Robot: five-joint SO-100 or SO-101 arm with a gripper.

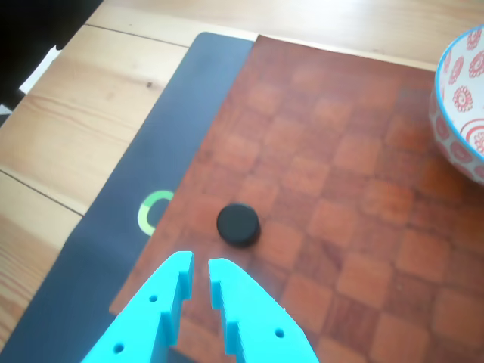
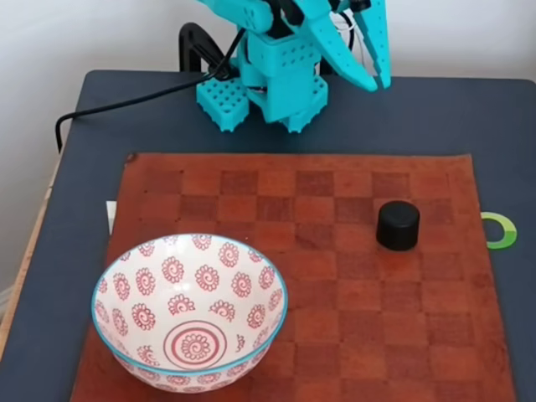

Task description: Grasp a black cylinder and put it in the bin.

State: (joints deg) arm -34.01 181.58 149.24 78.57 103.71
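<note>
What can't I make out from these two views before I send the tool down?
- Bowl, other view: cut off by the right edge.
- Black cylinder: top mark too faint.
- Tool: height above the checkered mat unclear.

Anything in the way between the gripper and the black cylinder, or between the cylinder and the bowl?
Nothing visible: bare brown checkered mat lies between the turquoise gripper and the squat black cylinder, and between that cylinder and the blue-rimmed, red-patterned white bowl.
</note>
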